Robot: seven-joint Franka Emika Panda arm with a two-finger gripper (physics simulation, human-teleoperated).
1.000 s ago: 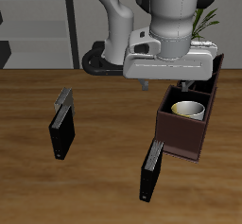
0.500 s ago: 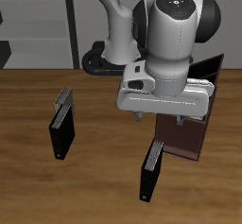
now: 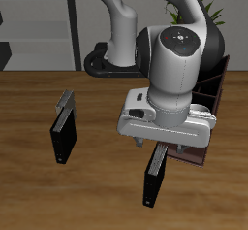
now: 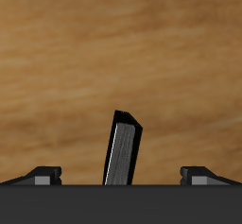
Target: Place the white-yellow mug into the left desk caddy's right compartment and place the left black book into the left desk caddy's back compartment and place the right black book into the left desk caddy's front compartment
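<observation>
The left black book (image 3: pixel 154 176) stands upright near the table's front edge, just in front of the left desk caddy (image 3: pixel 222 79). My gripper (image 3: pixel 162 145) hangs right above this book, open and empty. In the wrist view the book (image 4: pixel 121 152) shows between my wide-apart fingertips (image 4: pixel 42 174), and the gripper (image 4: pixel 123 177) is not touching it. The right black book (image 3: pixel 64 127) stands apart, across the table. My arm hides the white-yellow mug and most of the caddy.
The robot's base (image 3: pixel 101 61) stands at the back of the wooden table. A green plant (image 3: pixel 209 3) rises behind the caddy. A grey shelf unit (image 3: pixel 39 25) is in the background.
My arm has come forward and down from above the caddy to just over the left black book. It now hides the mug that showed inside the caddy's square section.
</observation>
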